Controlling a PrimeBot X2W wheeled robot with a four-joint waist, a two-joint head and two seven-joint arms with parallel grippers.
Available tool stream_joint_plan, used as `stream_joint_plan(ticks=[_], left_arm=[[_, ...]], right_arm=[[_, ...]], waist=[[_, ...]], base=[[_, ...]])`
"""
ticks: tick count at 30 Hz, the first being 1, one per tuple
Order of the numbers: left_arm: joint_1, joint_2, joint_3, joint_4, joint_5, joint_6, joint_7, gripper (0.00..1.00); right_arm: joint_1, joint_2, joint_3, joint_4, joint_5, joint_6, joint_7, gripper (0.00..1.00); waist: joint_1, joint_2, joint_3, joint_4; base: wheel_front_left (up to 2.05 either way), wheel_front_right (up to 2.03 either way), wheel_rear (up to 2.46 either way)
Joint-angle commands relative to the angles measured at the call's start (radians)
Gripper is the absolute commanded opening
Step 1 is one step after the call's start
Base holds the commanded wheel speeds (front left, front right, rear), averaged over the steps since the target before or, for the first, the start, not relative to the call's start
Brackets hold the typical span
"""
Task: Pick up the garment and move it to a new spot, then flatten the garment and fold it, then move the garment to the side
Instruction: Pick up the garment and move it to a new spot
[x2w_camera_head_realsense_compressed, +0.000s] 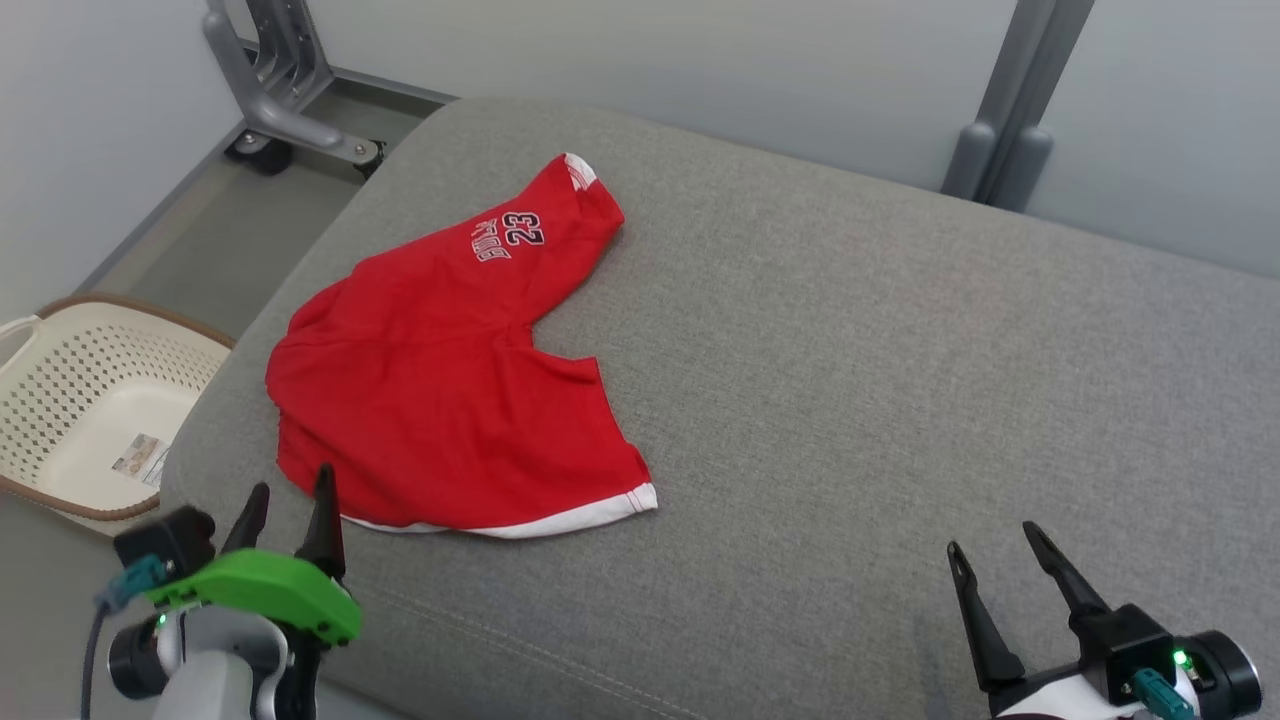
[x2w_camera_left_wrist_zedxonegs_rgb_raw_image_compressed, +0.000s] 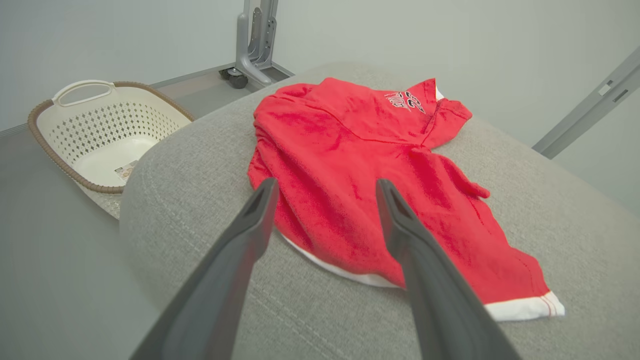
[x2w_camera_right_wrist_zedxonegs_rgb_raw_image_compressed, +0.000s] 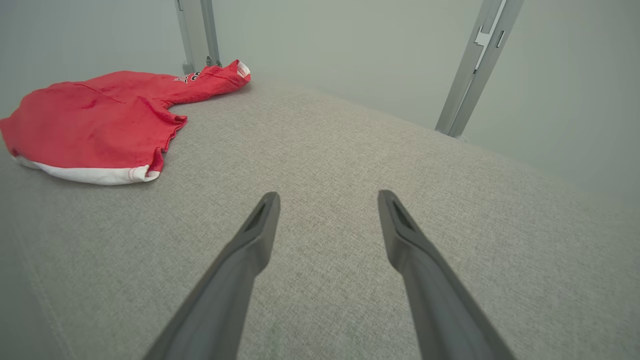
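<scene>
A red garment (x2w_camera_head_realsense_compressed: 440, 370) with white trim and the number 23 lies spread on the left part of the grey cushioned surface (x2w_camera_head_realsense_compressed: 850, 330). My left gripper (x2w_camera_head_realsense_compressed: 292, 492) stands open just in front of the garment's near hem, nothing between its fingers. From the left wrist view, the garment (x2w_camera_left_wrist_zedxonegs_rgb_raw_image_compressed: 365, 170) lies right past the open left gripper (x2w_camera_left_wrist_zedxonegs_rgb_raw_image_compressed: 325, 187). My right gripper (x2w_camera_head_realsense_compressed: 988, 537) is open over bare cushion at the lower right, well away from the cloth. The right wrist view has the garment (x2w_camera_right_wrist_zedxonegs_rgb_raw_image_compressed: 100, 120) at its far left, beyond the right gripper (x2w_camera_right_wrist_zedxonegs_rgb_raw_image_compressed: 327, 199).
A cream perforated laundry basket (x2w_camera_head_realsense_compressed: 90, 400) sits on the floor to the left of the cushion, below its edge. Grey metal frame legs (x2w_camera_head_realsense_compressed: 290, 90) stand behind the cushion at left and right (x2w_camera_head_realsense_compressed: 1010, 110). The cushion's right half is bare.
</scene>
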Motion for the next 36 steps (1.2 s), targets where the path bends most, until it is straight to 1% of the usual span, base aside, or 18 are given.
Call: stream_joint_plan(ticks=[1,4,5,6,10,14,15,17,21,25,29,31,36], left_arm=[[-0.036,-0.006,0.004,0.014,-0.01,0.002,0.005,1.0],[-0.15,-0.008,0.007,0.136,-0.042,0.002,0.044,1.0],[-0.217,-0.008,0.001,0.207,-0.054,0.002,0.051,1.0],[-0.243,-0.013,-0.001,0.245,-0.064,0.002,0.056,1.0],[-0.321,-0.022,-0.021,0.382,-0.081,0.002,0.045,1.0],[-0.357,-0.015,-0.028,0.506,-0.091,0.002,0.033,1.0],[-0.364,-0.012,-0.025,0.532,-0.096,0.002,0.03,0.78],[-0.369,-0.012,-0.028,0.574,-0.099,0.002,0.023,0.0],[-0.363,-0.009,-0.065,0.597,-0.103,0.001,0.01,0.0],[-0.349,0.002,-0.111,0.558,-0.116,-0.002,-0.01,0.0],[-0.336,0.026,-0.207,0.463,-0.11,0.001,-0.012,0.0],[-0.327,0.026,-0.268,0.402,-0.118,0.002,0.004,0.0],[-0.304,0.037,-0.4,0.235,-0.148,0.002,0.06,0.0]], right_arm=[[-0.02,-0.011,-0.003,-0.007,-0.004,-0.001,-0.003,1.0],[-0.054,-0.029,0.004,-0.025,-0.009,-0.001,-0.003,1.0],[-0.076,-0.04,0.005,-0.038,-0.014,-0.001,-0.003,1.0],[-0.085,-0.045,0.007,-0.044,-0.015,-0.001,-0.003,1.0],[-0.116,-0.054,0.014,-0.049,-0.019,-0.001,-0.003,1.0],[-0.138,-0.053,0.014,-0.056,-0.021,-0.001,-0.003,1.0],[-0.142,-0.05,0.012,-0.061,-0.02,-0.001,-0.003,1.0],[-0.146,-0.043,0.005,-0.064,-0.017,-0.001,-0.003,1.0],[-0.133,-0.022,-0.007,-0.055,-0.006,-0.001,-0.003,1.0],[-0.108,0.005,-0.002,-0.04,0.008,-0.001,-0.003,1.0],[-0.088,0.035,0.006,-0.029,0.023,-0.001,-0.003,1.0],[-0.084,0.046,0.014,-0.024,0.03,-0.001,-0.003,1.0],[-0.069,0.065,0.024,-0.015,0.046,-0.001,-0.003,1.0]], waist=[[0.0,0.0,0.083,-0.044],[0.0,0.0,0.148,-0.066],[0.0,0.0,0.19,-0.077],[0.0,0.0,0.21,-0.082],[0.0,0.0,0.264,-0.107],[0.0,0.0,0.283,-0.137],[0.0,0.0,0.282,-0.144],[0.0,0.0,0.275,-0.156],[0.0,0.0,0.233,-0.17],[0.0,0.0,0.173,-0.185],[0.0,0.0,0.108,-0.213],[0.0,0.0,0.084,-0.238],[0.0,0.0,0.035,-0.324]], base=[[0.0,0.0,0.0],[0.0,0.0,0.0],[0.0,0.0,0.0],[0.0,0.0,0.0],[0.0,0.0,0.0],[0.0,0.0,0.0],[0.0,0.0,0.0],[0.0,0.0,0.0],[0.0,0.0,0.0],[0.0,0.0,0.0],[0.0,0.0,0.0],[0.0,0.0,0.0],[0.0,0.0,0.0]])
